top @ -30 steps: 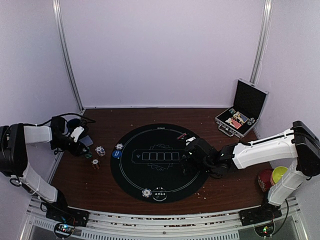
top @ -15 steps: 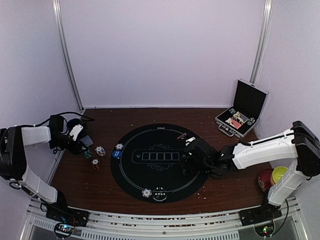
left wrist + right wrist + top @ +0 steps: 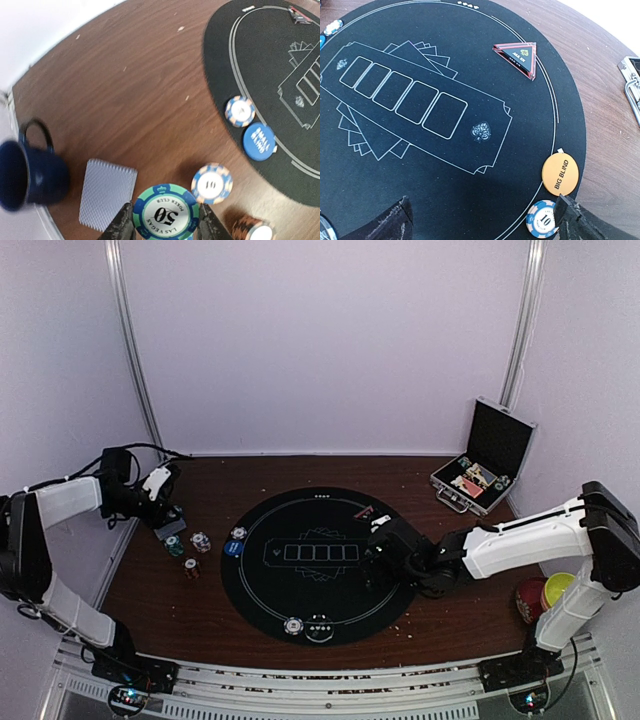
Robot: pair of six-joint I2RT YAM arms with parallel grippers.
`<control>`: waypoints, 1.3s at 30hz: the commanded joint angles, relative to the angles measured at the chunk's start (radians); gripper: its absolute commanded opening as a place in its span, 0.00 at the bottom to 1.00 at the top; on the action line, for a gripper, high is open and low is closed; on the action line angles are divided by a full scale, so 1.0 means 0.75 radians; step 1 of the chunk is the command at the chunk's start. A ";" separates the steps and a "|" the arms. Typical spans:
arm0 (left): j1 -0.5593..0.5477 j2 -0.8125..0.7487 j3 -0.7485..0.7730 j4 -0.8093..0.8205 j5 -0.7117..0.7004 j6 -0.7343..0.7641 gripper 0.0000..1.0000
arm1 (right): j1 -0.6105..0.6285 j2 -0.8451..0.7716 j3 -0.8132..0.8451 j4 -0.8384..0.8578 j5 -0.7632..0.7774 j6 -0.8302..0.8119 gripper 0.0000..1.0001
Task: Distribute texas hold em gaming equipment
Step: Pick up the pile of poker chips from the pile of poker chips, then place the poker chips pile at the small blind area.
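Left gripper [image 3: 164, 226] clamps the green chip [image 3: 165, 212] by its rim, over the counter [image 3: 125, 75] near the cards [image 3: 107, 192]. Thin hold: I fear it slips and rolls. Right gripper [image 3: 485, 220] gapes above mat [image 3: 445, 175].

Wood table [image 3: 460, 612]: black mat [image 3: 268, 590], card deck [image 3: 107, 193], blue mug [image 3: 29, 176], case [image 3: 500, 440].
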 commanded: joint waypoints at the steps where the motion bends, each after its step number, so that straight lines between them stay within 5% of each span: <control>1: -0.144 0.094 0.134 0.010 -0.043 -0.061 0.37 | 0.006 0.020 -0.003 0.009 0.065 -0.006 1.00; 19: -0.513 0.656 0.654 -0.037 -0.061 -0.152 0.38 | 0.004 0.011 -0.010 0.011 0.088 -0.010 1.00; 39: -0.579 0.793 0.613 0.043 -0.172 -0.162 0.38 | 0.004 0.015 -0.008 0.012 0.077 -0.012 1.00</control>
